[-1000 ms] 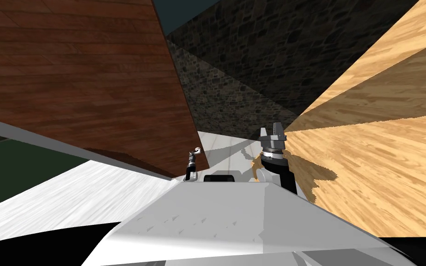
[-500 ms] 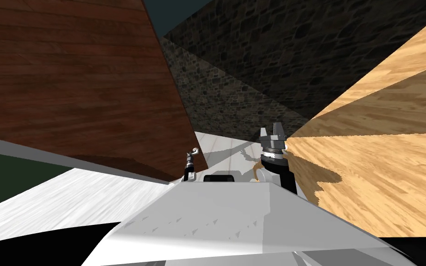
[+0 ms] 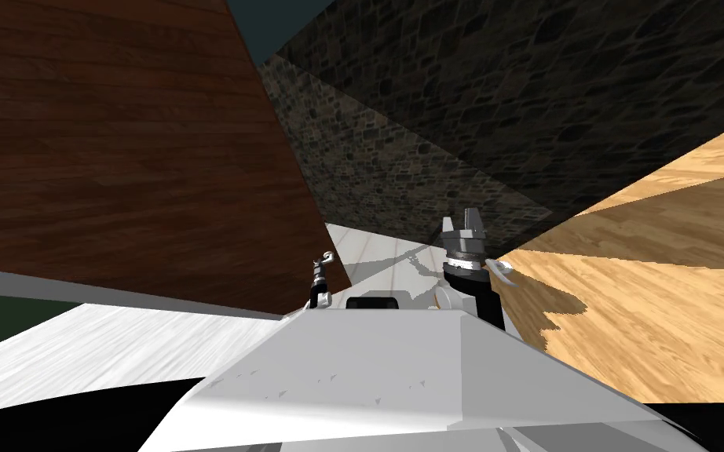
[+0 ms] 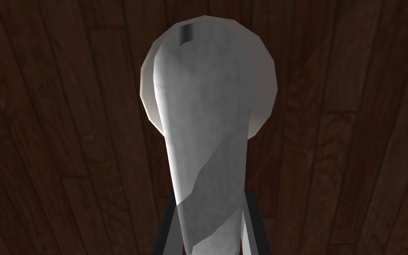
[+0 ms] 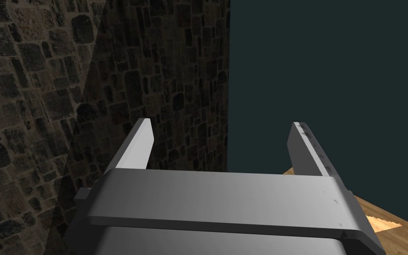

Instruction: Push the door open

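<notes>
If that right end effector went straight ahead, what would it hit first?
Probably the stone wall, near its corner with the dark teal wall; nothing nearer shows between the right end effector's fingers. Depth unclear.

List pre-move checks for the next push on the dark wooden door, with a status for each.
1. Left gripper on the door handle: ok. Its fingers sit against both sides of the grey lever.
2. Grip firm enough to push: cannot tell.
3. Door ajar: ok. The stone wall shows past its free edge.
4. Right gripper out of the way: ok. It is open, raised and apart from the door.
5. Right forearm clear of the small grey lever on the light wood panel: cannot tell. They sit close together in the head view.
</notes>
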You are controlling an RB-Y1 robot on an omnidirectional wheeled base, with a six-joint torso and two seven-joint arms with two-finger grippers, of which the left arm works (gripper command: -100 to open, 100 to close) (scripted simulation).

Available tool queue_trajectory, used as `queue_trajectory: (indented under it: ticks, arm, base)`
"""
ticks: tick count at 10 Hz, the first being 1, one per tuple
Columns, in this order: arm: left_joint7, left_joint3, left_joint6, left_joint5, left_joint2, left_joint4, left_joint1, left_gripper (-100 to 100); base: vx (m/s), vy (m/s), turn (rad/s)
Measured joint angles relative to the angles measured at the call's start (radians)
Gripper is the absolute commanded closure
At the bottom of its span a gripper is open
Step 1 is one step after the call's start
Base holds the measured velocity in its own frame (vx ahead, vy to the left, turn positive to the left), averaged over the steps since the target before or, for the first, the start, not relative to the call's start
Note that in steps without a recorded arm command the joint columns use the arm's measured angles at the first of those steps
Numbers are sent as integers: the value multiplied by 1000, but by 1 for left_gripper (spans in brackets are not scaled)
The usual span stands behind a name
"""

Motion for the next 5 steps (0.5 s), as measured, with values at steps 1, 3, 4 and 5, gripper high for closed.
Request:
queue_trajectory:
  ticks: [1,3,4,5]
  arm:
    - [-3,10,-1,5,-3,-1,0,100]
    - [-5,23,-4,12,-3,2,1,100]
    - [-8,32,-4,16,1,10,1,100]
    - [-9,40,-8,21,5,20,0,100]
  base:
    - [157,-54,52]
    - [100,-22,50]
    - [163,-30,53]
    - [190,13,27]
